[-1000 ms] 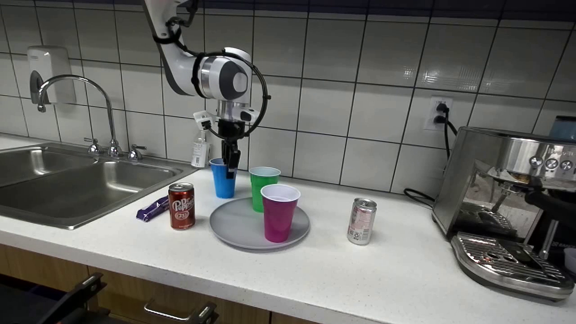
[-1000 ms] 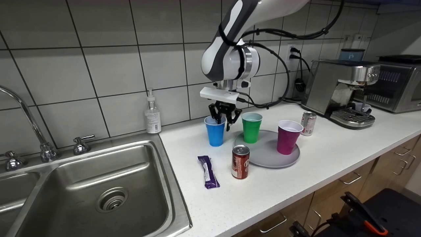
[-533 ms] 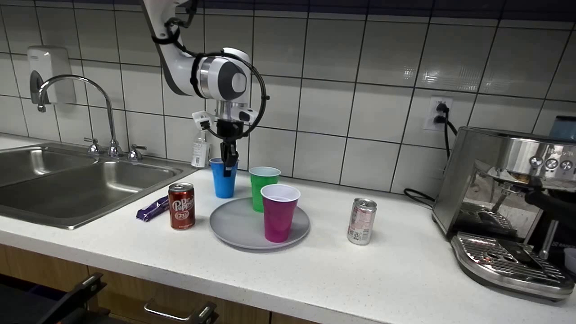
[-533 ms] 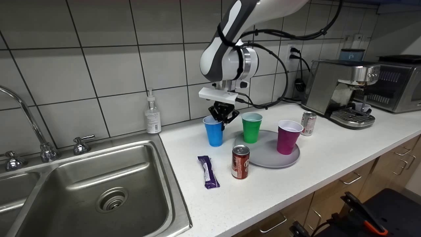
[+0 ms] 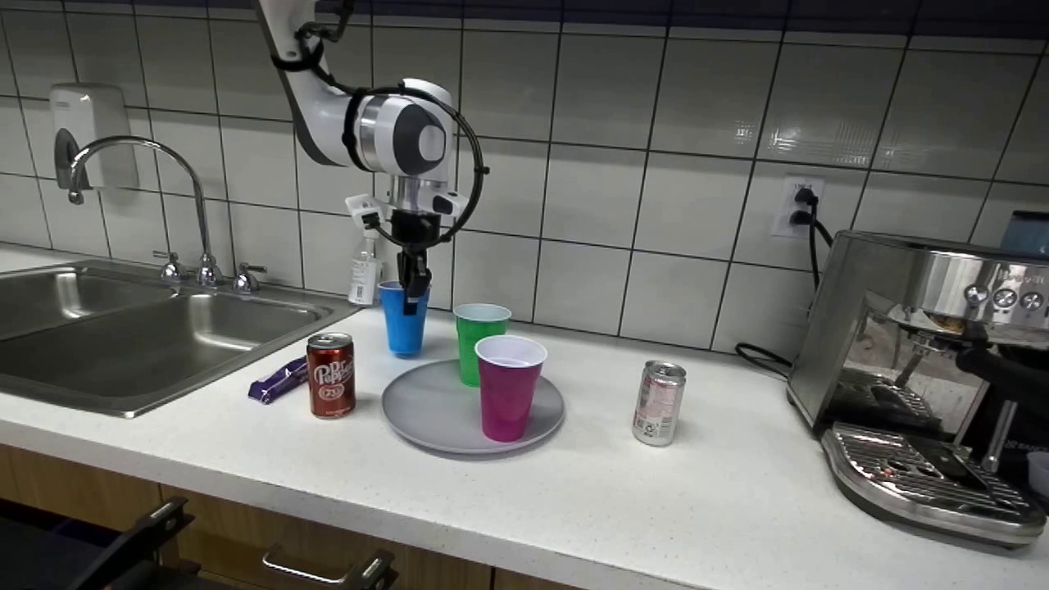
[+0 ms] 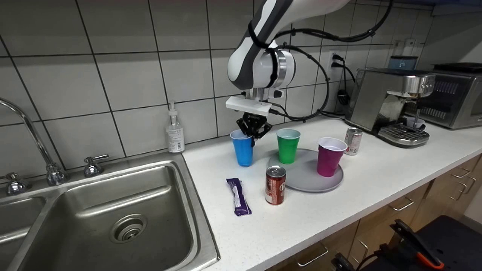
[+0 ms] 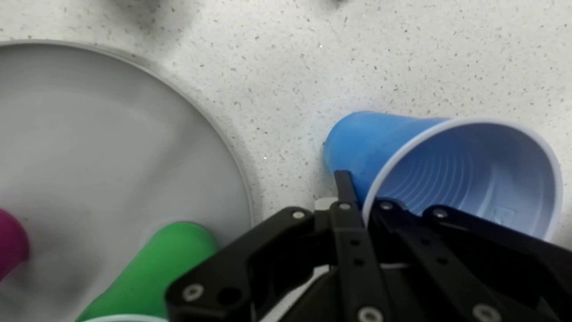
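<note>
While one tiled wall (image 5: 590, 180) rose at the back, one pale counter (image 5: 737, 492) ran along its foot, and I saw one white arm (image 5: 332, 123) hanging over it. One sink (image 6: 199, 214) with two basins was sunk into the counter, and well apart from it stood one coffee machine (image 6: 371, 98). Between those two lay one round grey plate (image 5: 426, 410). One pump bottle (image 6: 175, 135) stood by the sink's corner, near the wall. The single black gripper (image 7: 365, 210) had its jaws clenched on the side of the blue cup (image 5: 405, 336) at the rim, one finger inside and one outside. I counted three cups: that blue one, just beside the plate and roughly upright, its base touching the counter or barely above it, I could not tell which; then one magenta cup (image 5: 508, 393) and one green cup (image 6: 288, 146), both upright on the plate. Two cans stood upright near the plate, one red can (image 5: 331, 377) on the sink side, one silver can (image 5: 658, 403) toward the coffee machine. Smallest, one purple packet (image 6: 239, 197) lay near the red can.
</note>
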`<action>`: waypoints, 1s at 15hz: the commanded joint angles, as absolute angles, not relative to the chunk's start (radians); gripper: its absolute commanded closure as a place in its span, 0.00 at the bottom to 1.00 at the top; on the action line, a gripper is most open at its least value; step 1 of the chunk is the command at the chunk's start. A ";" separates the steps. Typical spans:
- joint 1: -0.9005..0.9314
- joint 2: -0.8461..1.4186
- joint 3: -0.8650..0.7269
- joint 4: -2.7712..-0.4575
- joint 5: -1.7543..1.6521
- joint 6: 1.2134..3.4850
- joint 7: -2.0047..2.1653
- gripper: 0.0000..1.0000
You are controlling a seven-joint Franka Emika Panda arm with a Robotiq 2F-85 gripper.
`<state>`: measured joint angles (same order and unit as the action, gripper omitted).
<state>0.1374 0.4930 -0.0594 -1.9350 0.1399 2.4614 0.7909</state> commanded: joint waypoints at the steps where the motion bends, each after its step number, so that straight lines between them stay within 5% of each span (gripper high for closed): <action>1: 0.106 0.396 -0.033 -2.005 0.181 2.455 0.726 0.99; 15: 0.088 0.180 -0.050 -2.234 0.179 2.472 0.690 0.99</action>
<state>0.1107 0.2601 -0.0605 -2.1537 0.1709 2.4640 0.7156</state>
